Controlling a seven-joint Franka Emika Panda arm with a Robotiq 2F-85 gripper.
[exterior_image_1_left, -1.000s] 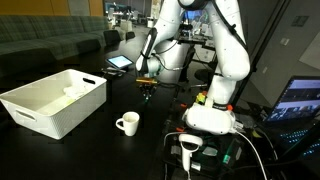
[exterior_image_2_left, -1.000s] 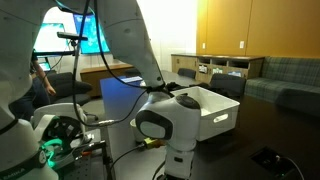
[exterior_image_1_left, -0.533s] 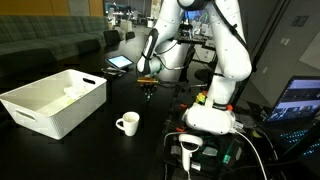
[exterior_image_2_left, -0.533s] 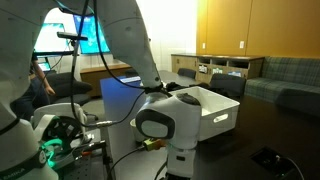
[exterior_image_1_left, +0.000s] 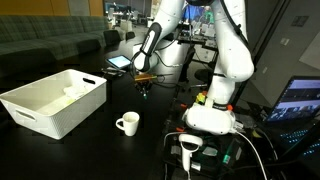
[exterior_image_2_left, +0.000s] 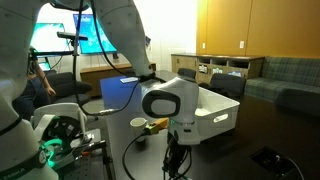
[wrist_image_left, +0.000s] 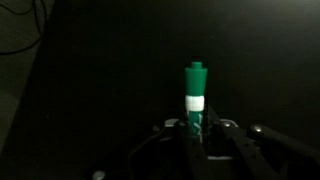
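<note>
Green marker (wrist_image_left: 196, 90): green with a white band, clamped between the jaws, its end sticking out past them.
Jaws: closed tight on the marker, hanging above the dark bench (exterior_image_1_left: 95, 145).
Mug (exterior_image_1_left: 127, 123): white, on the bench, beside the jaws and near them.
Bin (exterior_image_1_left: 55, 100): white, on the bench, well apart from the jaws, farther off than the mug.

Marker (wrist_image_left: 196, 92) lower end hidden btwn gripper (wrist_image_left: 197, 130) fingers in wrist view, gripper cut off at bottom edge; in an exterior view, arm (exterior_image_2_left: 165, 100) hides part of bin (exterior_image_2_left: 225, 108).
</note>
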